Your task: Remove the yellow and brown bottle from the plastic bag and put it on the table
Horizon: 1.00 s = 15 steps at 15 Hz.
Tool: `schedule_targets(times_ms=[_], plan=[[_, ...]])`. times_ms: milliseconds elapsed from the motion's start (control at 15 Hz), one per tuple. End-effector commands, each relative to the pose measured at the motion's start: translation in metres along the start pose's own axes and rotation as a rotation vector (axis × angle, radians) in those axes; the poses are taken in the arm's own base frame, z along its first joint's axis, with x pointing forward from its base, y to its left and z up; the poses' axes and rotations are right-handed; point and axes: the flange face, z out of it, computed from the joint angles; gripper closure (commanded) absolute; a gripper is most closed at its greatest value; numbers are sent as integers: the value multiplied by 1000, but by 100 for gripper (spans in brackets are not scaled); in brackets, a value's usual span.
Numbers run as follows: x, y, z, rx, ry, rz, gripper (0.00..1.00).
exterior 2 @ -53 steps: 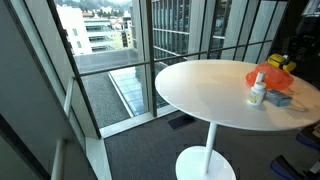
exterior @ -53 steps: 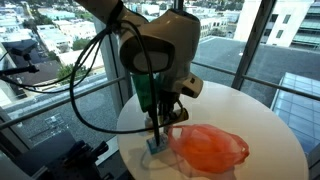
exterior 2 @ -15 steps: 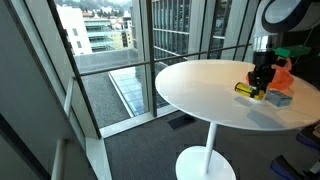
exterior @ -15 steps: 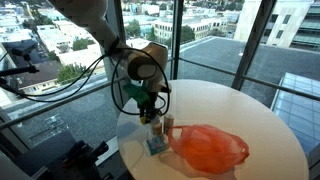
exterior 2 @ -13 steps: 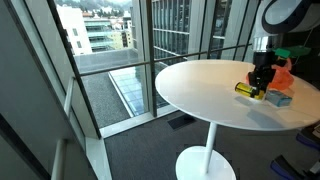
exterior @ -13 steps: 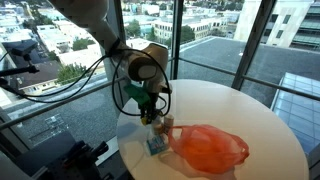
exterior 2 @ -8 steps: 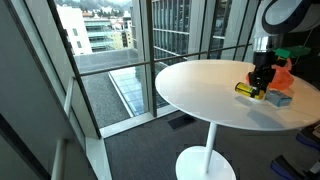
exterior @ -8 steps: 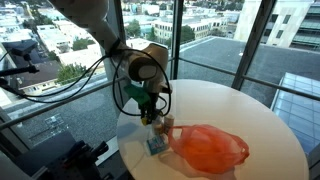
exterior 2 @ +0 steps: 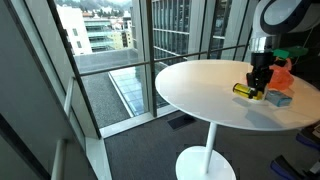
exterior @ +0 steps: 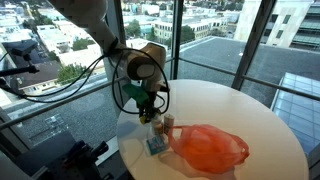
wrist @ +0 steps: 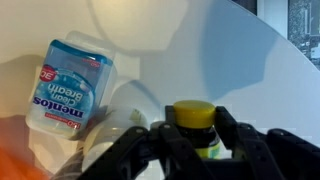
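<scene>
The yellow and brown bottle (wrist: 195, 118), with a yellow cap, sits between my gripper's (wrist: 196, 140) fingers in the wrist view. In an exterior view the bottle (exterior 2: 242, 90) is held low over the white round table (exterior 2: 200, 90) in my gripper (exterior 2: 260, 88). The fingers press on both its sides. The orange plastic bag (exterior: 208, 147) lies on the table next to my gripper (exterior: 150, 114), and it also shows in the other exterior view (exterior 2: 286, 72).
A blue Mentos tub (wrist: 70, 85) and a white bottle (wrist: 110, 142) stand close beside the gripper, between it and the bag. The tub (exterior: 157, 145) sits near the table's rim. Glass walls and a railing surround the table.
Since 3.5 s ago the arm has come down and away from the bag, bringing the bottle low over the table. Over the last second the arm has moved slightly.
</scene>
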Motion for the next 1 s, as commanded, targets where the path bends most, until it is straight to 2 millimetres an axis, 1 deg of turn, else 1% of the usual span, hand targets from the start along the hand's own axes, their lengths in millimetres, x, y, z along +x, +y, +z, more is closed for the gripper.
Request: schedule_targets(times_ms=[0, 267, 800, 867, 933], plan=[[-1, -18, -4, -28, 19, -54, 81], [4, -27, 3, -36, 17, -87, 81], [9, -23, 16, -41, 10, -83, 81], [9, -23, 17, -42, 6, -81, 79], [9, -23, 18, -42, 5, -80, 62]])
